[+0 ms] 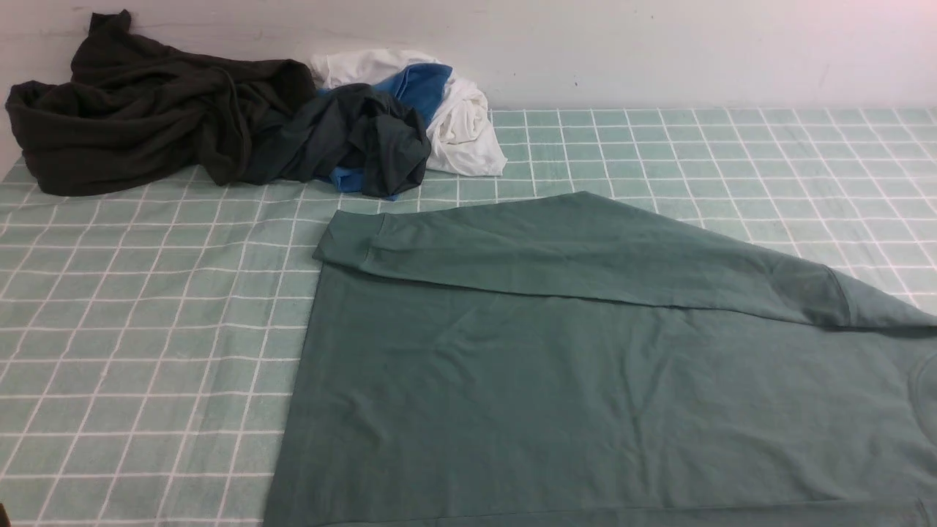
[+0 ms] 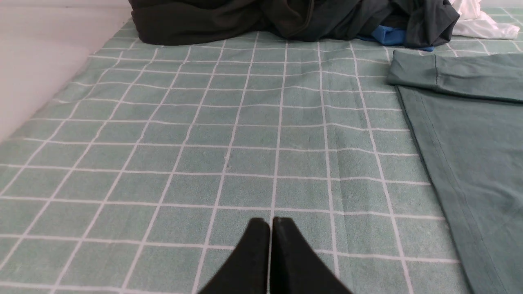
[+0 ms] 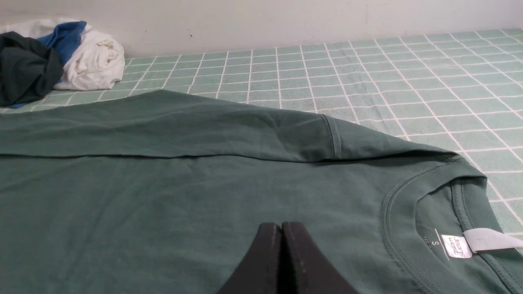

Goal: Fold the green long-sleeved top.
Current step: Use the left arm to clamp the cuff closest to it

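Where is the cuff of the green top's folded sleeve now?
In the front view the cuff lies left of centre, at the far left corner of the green long-sleeved top, just before the dark grey-green garment by the wall.

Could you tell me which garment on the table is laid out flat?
The green long-sleeved top: it alone lies spread flat; the blackish-olive garment, dark grey-green garment and white cloth are crumpled in a heap.

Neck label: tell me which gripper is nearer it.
Right. The right gripper is over the top, beside the neck label; the left gripper is off the top, over the checked cloth.
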